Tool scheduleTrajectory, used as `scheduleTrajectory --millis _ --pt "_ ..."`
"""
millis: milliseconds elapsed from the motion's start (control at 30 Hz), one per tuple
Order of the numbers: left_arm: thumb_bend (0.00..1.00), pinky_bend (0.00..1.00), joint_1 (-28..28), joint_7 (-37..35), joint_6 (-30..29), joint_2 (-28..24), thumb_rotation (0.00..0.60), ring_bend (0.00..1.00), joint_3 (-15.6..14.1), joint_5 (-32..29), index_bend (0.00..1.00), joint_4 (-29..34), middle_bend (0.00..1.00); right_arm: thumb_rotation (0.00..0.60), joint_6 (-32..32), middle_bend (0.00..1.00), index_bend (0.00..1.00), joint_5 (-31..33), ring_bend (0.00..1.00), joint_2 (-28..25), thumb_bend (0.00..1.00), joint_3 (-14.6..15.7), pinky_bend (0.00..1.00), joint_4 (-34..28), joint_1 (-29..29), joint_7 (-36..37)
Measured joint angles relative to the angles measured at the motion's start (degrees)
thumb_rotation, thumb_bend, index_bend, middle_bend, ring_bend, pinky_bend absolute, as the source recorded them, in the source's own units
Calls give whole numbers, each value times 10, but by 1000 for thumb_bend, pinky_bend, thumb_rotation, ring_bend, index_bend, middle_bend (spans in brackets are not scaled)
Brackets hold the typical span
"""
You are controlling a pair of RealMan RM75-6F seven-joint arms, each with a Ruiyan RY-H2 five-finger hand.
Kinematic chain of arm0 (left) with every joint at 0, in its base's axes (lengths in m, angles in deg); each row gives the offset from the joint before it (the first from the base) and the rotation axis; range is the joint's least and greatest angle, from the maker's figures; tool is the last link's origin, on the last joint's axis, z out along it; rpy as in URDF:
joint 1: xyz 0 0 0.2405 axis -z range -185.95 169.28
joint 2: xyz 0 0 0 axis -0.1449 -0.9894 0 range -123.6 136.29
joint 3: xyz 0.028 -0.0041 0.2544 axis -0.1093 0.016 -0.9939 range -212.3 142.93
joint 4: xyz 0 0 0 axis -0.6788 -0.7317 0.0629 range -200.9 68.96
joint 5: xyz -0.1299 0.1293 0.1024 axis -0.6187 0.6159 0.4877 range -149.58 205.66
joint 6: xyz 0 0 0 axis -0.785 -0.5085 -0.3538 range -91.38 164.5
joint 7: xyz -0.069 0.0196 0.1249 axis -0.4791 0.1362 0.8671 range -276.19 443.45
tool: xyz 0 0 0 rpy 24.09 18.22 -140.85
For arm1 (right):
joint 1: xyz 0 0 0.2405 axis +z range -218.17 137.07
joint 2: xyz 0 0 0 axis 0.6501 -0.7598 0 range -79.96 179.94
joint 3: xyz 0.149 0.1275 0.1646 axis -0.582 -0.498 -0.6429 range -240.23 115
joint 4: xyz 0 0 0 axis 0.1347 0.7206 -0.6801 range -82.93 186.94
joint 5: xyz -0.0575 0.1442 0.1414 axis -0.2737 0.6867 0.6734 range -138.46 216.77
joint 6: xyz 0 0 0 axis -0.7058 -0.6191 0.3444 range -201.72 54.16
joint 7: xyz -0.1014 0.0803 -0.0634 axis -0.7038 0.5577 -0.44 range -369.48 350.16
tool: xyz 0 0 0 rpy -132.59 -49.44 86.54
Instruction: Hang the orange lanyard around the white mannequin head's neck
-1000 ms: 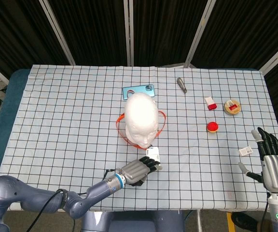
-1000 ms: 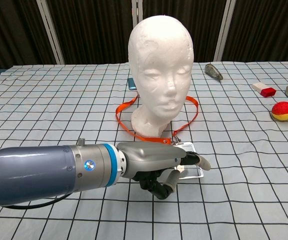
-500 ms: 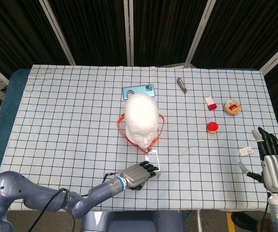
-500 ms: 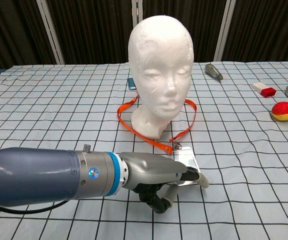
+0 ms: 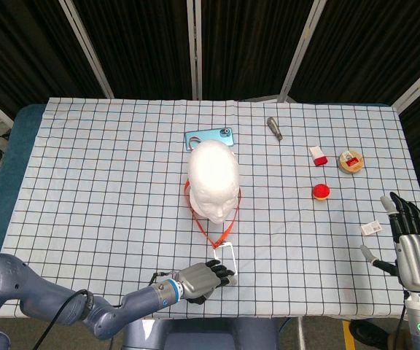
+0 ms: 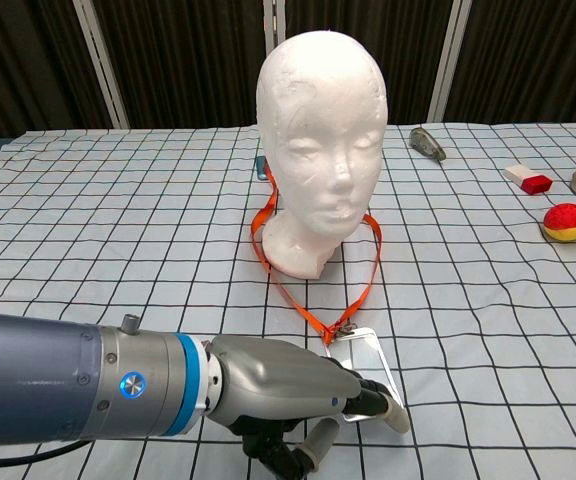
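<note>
Orange lanyard [image 6: 313, 270] loops around the base of the white mannequin head [image 6: 320, 120], which stands upright near the middle of the bench [image 5: 86, 182]. Its two straps run from either side of the neck toward the front edge and meet at a small metal clip, forming a narrow V. A clear badge holder [image 6: 360, 360] hangs from that clip and lies close to the front edge.

The left arm reaches in low from the front left corner, its forearm stretched along the front edge. The left hand [image 5: 204, 276] sits knuckles up with its fingers curled in, pressing the near end of the badge holder down with the fingertips, the thumb apart from it. The strap looks drawn fairly straight between the neck and the hand.

The right hand [image 5: 412, 248] is upright at the front right corner, well apart from the lanyard, fingers spread and holding nothing.

The strap is a flat, bright orange ribbon; the badge holder is glossy and see-through with a pale rim.
</note>
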Motion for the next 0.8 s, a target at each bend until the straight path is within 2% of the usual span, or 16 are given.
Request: scheduleTrajectory --millis 300,467,667,800 --pt "1000 0 -2 -8 4 -24 600 0 -22 22 0 30 0 600 -1 0 73 -2 0 0 123 0 0 -1 -1 -1" --pt "1000 0 -13 -15 -12 -31 600 0 -23 48 0 35 0 600 -1 0 74 -4 0 0 123 0 0 -2 -1 -3" --pt "1000 0 -42 -42 -50 -48 600 0 -17 113 0 38 0 600 -3 0 73 -6 0 0 123 1 0 -3 -3 -3" --pt "1000 0 -67 -68 -80 -79 600 0 -19 170 0 37 0 600 -4 0 74 -10 0 0 123 3 0 -5 -3 -4"
